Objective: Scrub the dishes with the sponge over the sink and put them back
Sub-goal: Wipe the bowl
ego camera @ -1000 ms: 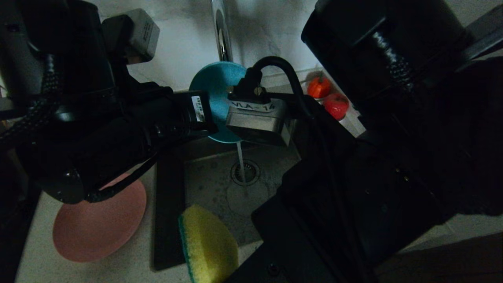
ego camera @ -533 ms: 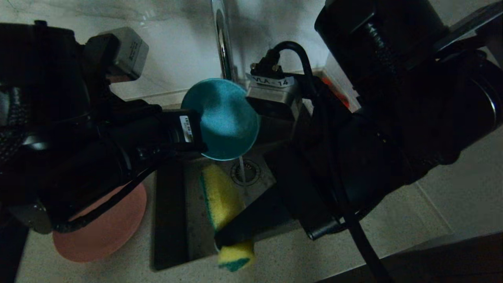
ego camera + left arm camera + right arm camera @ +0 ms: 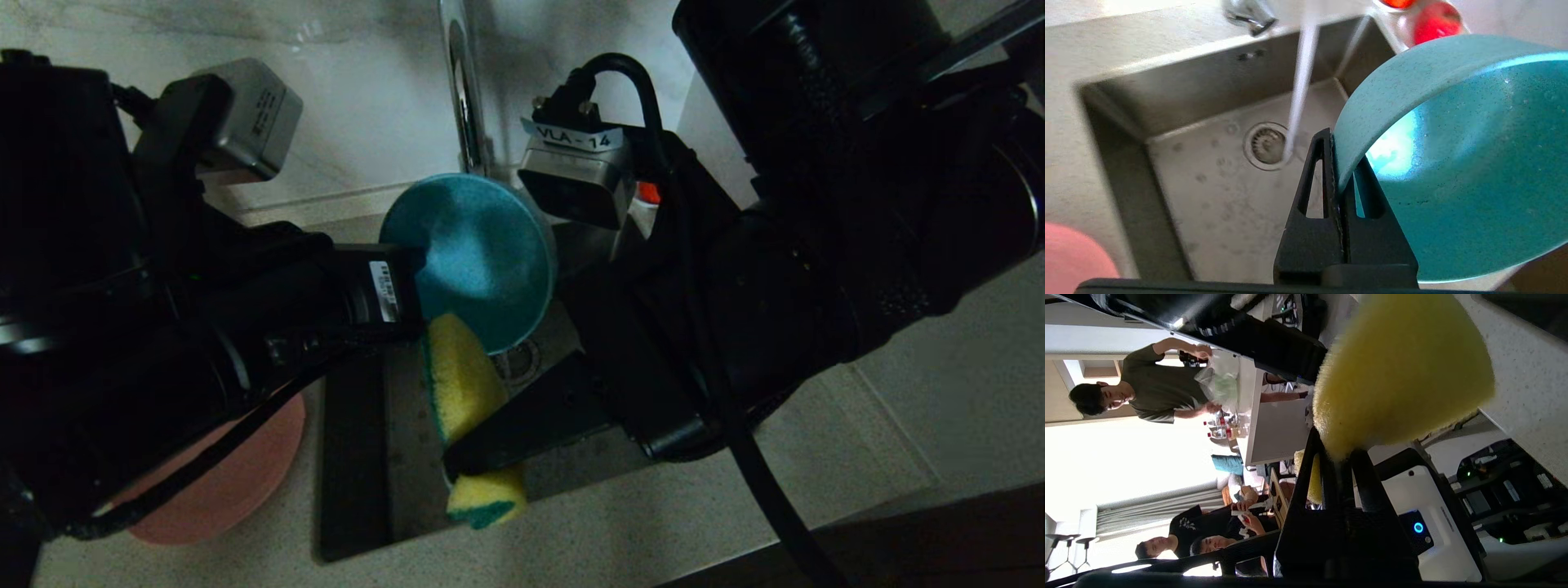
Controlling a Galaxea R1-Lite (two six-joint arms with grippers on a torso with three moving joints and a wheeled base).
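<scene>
**Bowl and sponge draw near each other over the basin**

My left gripper is clenched on the rim of the round teal-blue bowl, tilted above the dark steel sink. My right gripper pinches the yellow foam sponge with its green scouring layer; its upper edge is still clear of the bowl. A thin water stream falls just beside my left fingers. The matte pink plate lies on the counter outside the sink's left edge.
</scene>
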